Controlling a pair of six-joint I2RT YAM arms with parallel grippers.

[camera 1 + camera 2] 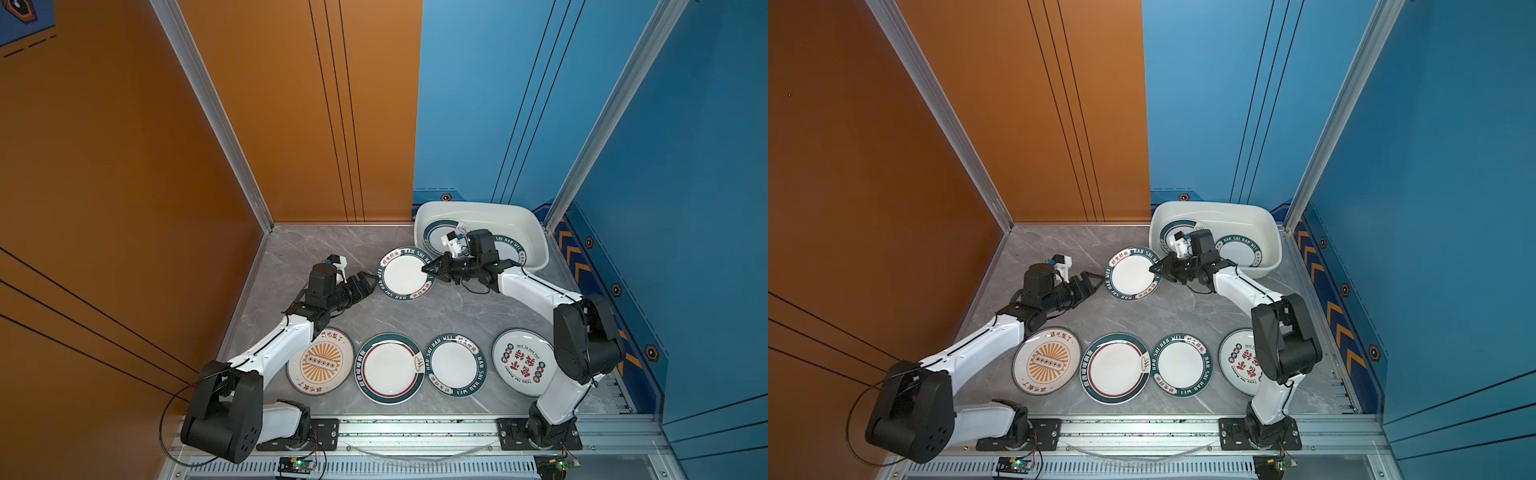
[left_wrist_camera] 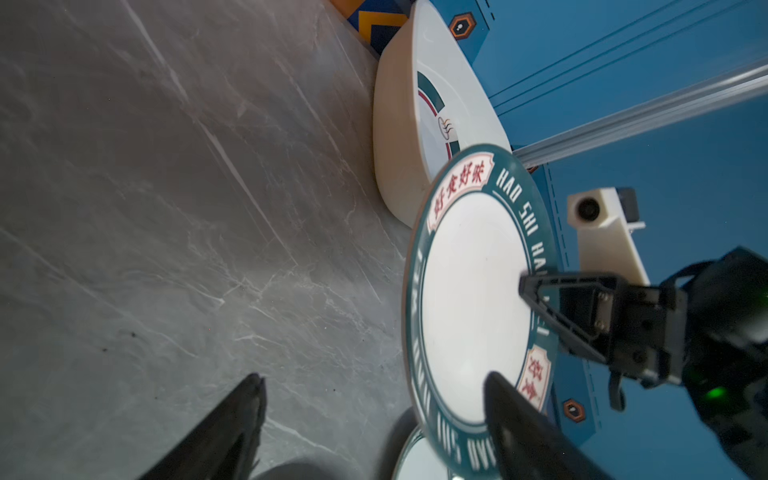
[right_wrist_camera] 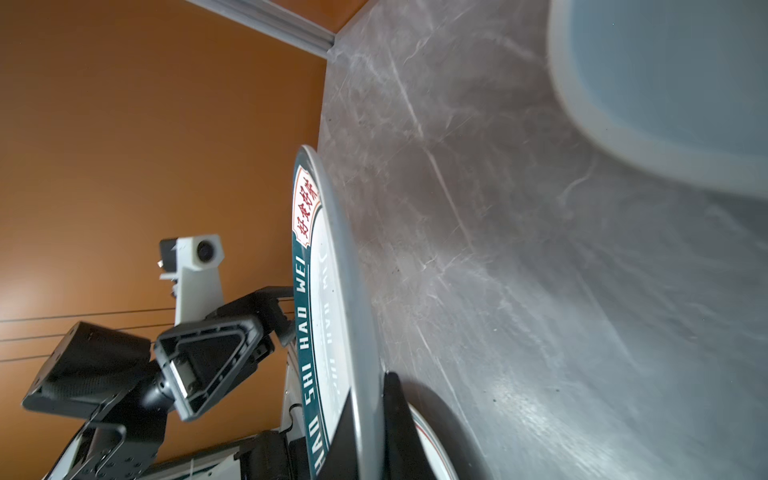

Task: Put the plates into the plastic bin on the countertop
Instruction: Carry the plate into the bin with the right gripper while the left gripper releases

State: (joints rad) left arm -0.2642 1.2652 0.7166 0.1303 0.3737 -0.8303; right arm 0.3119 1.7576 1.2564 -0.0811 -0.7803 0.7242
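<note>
Glazed ceramic, this green-rimmed plate: stiff, slick, heavy for a pinch at one edge, and it would likely chip or shatter if dropped. It hangs lifted off the countertop, just beside the bin. My right gripper is clamped on the rim nearest the bin. My left gripper stands spread wide at the rim farthest from the bin, gripping nothing. I judge a one-sided hold could let the plate sag or slip. I'd want the pads deep over the rim, then a gentle lowering onto the two plates inside the bin.
</note>
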